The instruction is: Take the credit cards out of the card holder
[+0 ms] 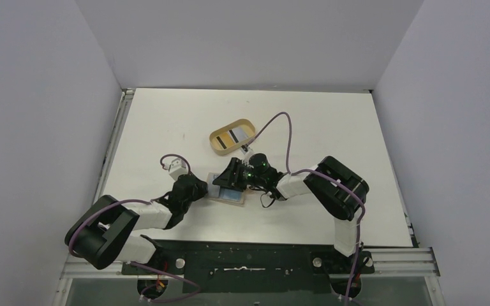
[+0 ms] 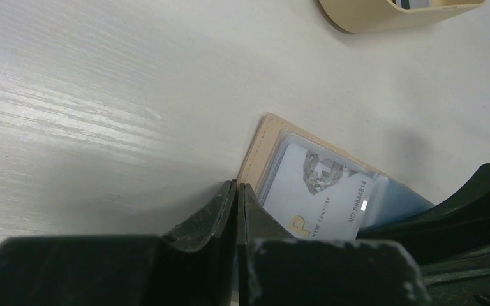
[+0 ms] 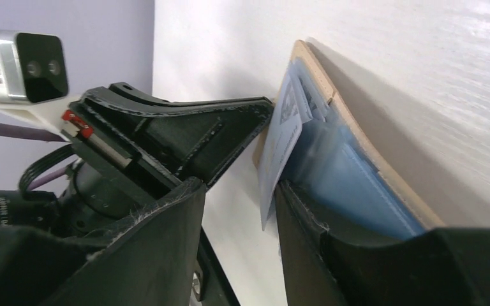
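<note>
The card holder [image 1: 231, 193] lies open on the table, tan outside [image 2: 261, 145] and light blue inside [image 3: 351, 172]. A whitish credit card [image 2: 319, 191] sticks partly out of its clear pocket. My left gripper [image 2: 237, 186] is shut, with its tips down at the holder's tan left edge and nothing visible between them; it also shows in the top view [image 1: 205, 187]. My right gripper [image 3: 239, 191] is open over the holder, and the free edge of the card [image 3: 277, 159] stands between its jaws, close to the right finger [image 3: 300, 229]. In the top view the right gripper [image 1: 235, 173] is at the holder's far side.
An oval tan wooden tray [image 1: 217, 141] stands just beyond the holder, with cards with a black stripe [image 1: 235, 134] lying in it; its wall shows in the left wrist view [image 2: 383, 16]. The two grippers are close together over the holder. Grey walls enclose the table.
</note>
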`<state>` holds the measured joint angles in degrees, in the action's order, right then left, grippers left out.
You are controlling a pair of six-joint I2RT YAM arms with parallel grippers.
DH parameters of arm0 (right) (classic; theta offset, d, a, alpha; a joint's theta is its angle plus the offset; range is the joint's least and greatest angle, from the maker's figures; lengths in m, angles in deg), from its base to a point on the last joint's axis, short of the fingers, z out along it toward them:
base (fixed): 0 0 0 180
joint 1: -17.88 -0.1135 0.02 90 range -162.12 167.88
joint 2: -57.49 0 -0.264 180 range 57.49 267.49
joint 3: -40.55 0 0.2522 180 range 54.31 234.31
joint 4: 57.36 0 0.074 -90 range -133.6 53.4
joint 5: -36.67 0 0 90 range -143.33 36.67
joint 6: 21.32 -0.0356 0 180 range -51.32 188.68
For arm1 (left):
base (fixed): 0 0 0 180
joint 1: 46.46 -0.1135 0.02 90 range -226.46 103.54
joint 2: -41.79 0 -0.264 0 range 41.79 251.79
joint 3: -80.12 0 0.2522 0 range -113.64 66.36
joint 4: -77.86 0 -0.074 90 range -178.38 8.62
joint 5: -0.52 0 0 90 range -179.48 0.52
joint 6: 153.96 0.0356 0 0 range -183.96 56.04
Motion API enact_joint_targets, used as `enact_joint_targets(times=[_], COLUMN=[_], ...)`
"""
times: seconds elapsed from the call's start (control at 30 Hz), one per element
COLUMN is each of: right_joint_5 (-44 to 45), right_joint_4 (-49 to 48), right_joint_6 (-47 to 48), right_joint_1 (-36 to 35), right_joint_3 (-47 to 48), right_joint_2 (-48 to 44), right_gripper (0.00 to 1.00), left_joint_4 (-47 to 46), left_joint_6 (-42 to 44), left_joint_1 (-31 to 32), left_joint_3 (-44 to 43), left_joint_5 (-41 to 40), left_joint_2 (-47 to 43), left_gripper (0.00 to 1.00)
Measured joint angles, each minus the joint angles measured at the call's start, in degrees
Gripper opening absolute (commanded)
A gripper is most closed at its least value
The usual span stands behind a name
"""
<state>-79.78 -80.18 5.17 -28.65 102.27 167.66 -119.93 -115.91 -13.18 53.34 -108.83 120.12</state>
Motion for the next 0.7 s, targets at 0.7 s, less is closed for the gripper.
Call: enact_joint_targets(times=[0.7], right_joint_5=[2.0], right_joint_4=[9.3], right_joint_6=[0.6], right_joint_1=[-1.9], right_joint_3=[8.5], right_joint_2=[3.6], right_gripper=[0.6], left_joint_4=[0.5], left_joint_6=[0.0], left_joint_1=[0.0], left_joint_3=[0.0], left_joint_5=[-0.5], left_joint_2=[-0.4], left_gripper=[0.0])
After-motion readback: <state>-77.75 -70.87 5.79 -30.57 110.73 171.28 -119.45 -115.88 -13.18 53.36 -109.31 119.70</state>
